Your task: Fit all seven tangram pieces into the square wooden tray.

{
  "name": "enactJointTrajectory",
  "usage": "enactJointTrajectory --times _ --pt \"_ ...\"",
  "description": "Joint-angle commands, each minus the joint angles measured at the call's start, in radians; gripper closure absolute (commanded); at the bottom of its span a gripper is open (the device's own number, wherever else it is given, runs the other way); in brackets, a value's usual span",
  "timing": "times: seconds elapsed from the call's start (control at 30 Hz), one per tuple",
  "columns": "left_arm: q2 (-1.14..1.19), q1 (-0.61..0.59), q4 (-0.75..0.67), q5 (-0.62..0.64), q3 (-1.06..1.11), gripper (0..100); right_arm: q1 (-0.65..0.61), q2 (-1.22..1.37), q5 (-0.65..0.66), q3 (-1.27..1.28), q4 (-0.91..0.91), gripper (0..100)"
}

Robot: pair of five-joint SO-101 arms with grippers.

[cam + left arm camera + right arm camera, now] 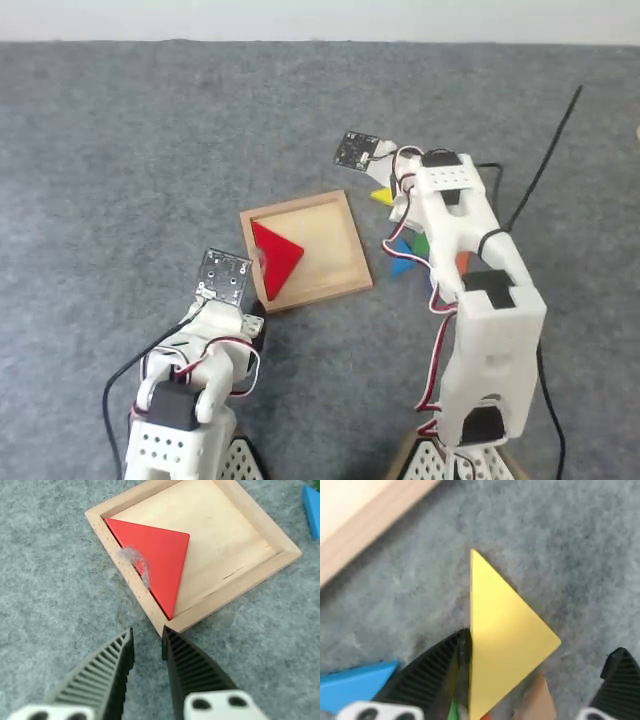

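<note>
Now, right claw [540, 642] straddles the yellow triangle [505, 635] wide, two o'clock off the tray [295, 203] (lining up a pickup, I'd say); left claw [147, 630], barely parted, empty, hovers at its seven o'clock corner.

Prob. robotics lab/test rig: grey felt surface [120, 150], white wall [300, 18], left arm [190, 400] & right arm [480, 300] w/ exposed cables [544, 160].

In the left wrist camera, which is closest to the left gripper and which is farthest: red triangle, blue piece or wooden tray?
1. wooden tray: its corner lies just ahead of the left gripper.
2. red triangle: inside the tray, along one rim.
3. blue piece: on the carpet beyond the tray.
</note>
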Motion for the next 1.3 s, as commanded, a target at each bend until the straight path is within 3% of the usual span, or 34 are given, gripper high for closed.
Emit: enactJointTrajectory --times 0.0,0.43,0.83,1.27 --pt "-0.021 -0.009 0.011 0.006 -0.005 91 0.004 0.031 0.012 -0.087 -0.013 58.6" --pt "-0.021 -0.009 0.011 0.006 -0.005 91 0.036 0.11 0.029 -0.13 0.099 58.9" --pt "-0.021 -0.009 0.009 0.006 -0.005 91 0.039 0.11 -0.192 -0.186 0.093 87.9" --pt "-0.021 -0.009 0.009 0.006 -0.005 91 0.048 0.108 -0.23 -0.233 0.101 94.0"
